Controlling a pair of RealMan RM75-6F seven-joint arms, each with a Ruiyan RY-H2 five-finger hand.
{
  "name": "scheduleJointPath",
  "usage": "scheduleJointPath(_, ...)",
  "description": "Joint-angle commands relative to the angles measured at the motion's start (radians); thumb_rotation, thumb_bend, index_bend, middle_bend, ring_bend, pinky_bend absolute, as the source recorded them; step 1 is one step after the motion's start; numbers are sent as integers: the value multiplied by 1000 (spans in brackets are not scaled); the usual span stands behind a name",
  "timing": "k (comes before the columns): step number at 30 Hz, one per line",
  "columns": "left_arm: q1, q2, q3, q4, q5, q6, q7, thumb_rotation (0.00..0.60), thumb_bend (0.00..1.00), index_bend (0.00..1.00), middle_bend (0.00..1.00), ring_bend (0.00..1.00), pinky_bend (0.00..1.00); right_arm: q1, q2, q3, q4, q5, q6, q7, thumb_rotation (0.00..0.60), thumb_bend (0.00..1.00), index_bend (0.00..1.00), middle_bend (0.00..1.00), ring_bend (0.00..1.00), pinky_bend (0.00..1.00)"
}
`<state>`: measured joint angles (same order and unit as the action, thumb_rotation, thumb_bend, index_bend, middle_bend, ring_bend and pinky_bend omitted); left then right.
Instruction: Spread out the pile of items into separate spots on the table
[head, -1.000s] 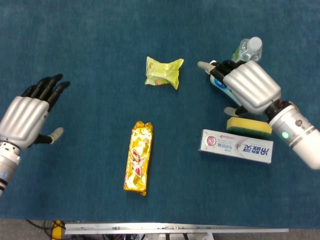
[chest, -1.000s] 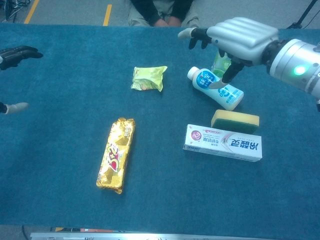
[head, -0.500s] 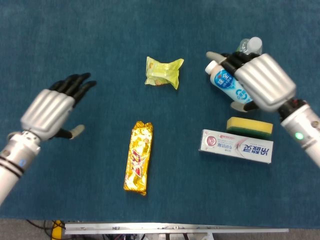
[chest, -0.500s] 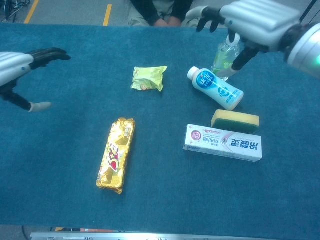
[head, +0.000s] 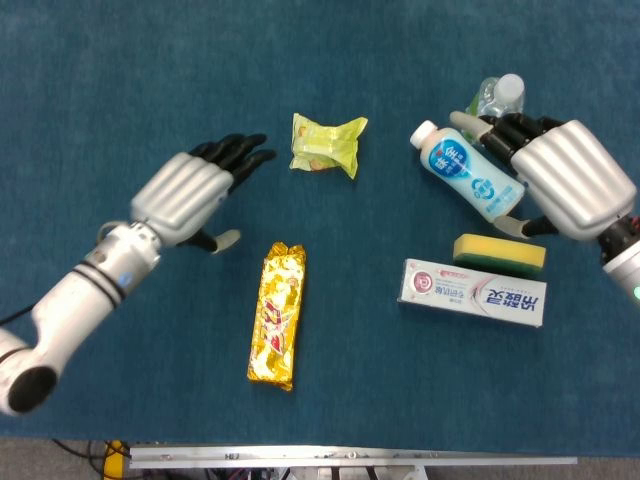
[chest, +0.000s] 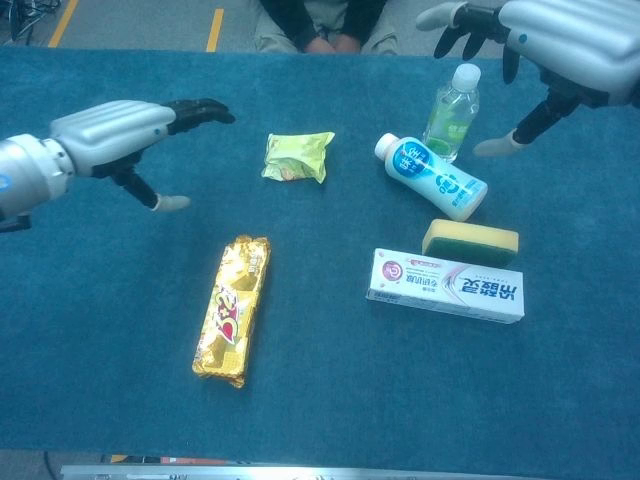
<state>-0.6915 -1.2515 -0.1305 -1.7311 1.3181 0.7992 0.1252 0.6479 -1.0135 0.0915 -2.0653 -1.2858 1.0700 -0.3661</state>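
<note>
Left hand (head: 185, 195) moved toward green packet (head: 326, 145), right hand (chest: 560, 45) lifted

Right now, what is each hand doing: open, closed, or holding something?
Left hand: open, holding nothing.
Right hand: open, holding nothing, raised above the table.

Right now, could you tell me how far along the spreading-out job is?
Done: the gold snack bar and the green snack packet lie apart on their own spots. In hand: nothing; the left hand and the right hand are both open above the table. Left: the white bottle, clear bottle, sponge and toothpaste box remain bunched together on the right.
</note>
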Motion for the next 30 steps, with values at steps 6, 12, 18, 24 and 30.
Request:
scheduleJointPath(6, -92, -115, -35, 133, -86, -77, 0, 600, 262, 0, 0, 0, 148, -8, -9, 0, 26, -23, -11, 30, 600, 68, 15, 260, 265, 457)
scheduleJointPath(12, -154, -186, -49, 216, -147, -129, 8, 600, 262, 0, 0, 0, 144, -5, -18, 14, 51, -18, -21, 50, 600, 68, 15, 260, 265, 457)
scheduleJointPath(18, -219, -265, -69, 307, -216, -170, 18, 600, 263, 0, 0, 0, 144, -4, -20, 29, 71, -11, -27, 78, 600, 68, 15, 260, 265, 457)
scheduleJointPath(24, -272, -336, -71, 405, -263, -196, 38, 600, 262, 0, 0, 0, 144, -4, -25, 37, 82, -7, -33, 98, 600, 68, 15, 260, 265, 457)
scheduleJointPath(30, -305, -382, -65, 492, -302, -211, 57, 600, 262, 0, 0, 0, 144, -4, -31, 43, 93, 0, -41, 109, 600, 68, 15, 260, 265, 457)
